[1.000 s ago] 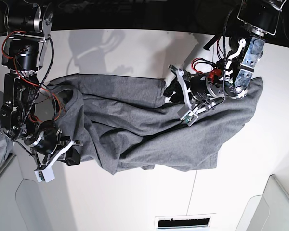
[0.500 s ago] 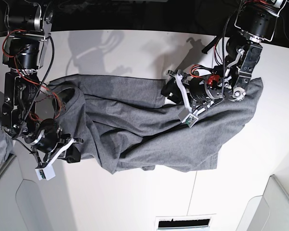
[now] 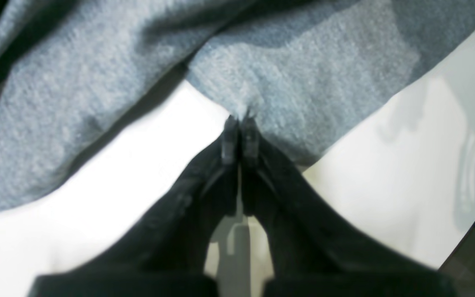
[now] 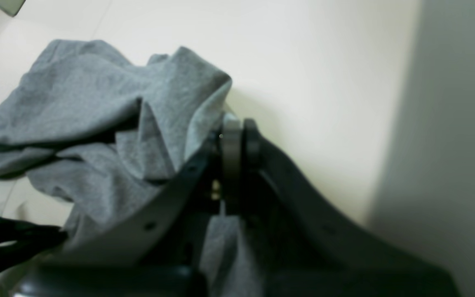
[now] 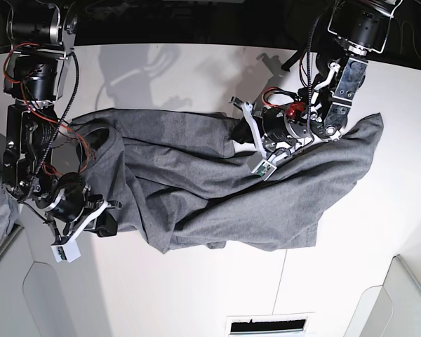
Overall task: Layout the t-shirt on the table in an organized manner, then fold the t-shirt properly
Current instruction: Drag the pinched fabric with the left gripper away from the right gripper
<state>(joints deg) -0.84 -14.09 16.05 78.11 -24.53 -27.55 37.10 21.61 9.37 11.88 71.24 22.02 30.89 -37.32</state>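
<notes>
Right gripper [image 4: 235,136]: jaws pressed together, pinching a shirt edge so it can be pulled flat
Shirt [image 5: 217,189]: bunched and wrinkled across the middle of the table [image 5: 196,295], not laid out yet
Left gripper [image 3: 239,130]: jaws pressed together, nipping a shirt edge, likely to tug that side straight

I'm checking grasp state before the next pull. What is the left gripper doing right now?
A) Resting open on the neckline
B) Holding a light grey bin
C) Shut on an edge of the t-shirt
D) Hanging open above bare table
C: in the left wrist view the left gripper has its jaws together, pinching an edge of the t-shirt above the white table.
</notes>
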